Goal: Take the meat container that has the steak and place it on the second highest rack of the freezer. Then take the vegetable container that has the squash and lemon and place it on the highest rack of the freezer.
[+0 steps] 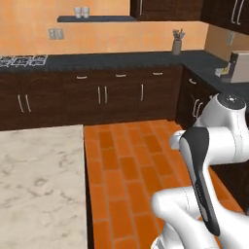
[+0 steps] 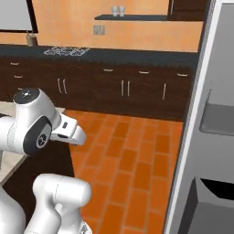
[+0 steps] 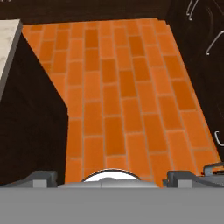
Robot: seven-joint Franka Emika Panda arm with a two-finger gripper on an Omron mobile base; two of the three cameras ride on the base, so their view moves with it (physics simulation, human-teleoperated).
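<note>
The jaws are standing spread and empty over the orange brick floor (image 3: 127, 87), the tall gray freezer (image 2: 208, 137) is looming at three o'clock, and the robot is probably searching for the steak container, whose whereabouts I cannot tell.

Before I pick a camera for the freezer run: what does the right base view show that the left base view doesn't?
Right base only: the gray freezer door with its bins, close on the right. Left base only: a utensil holder and a corner appliance. Both: the marble island top, the stove burners, wall shelf with cups, dark cabinets and orange brick floor.
</note>
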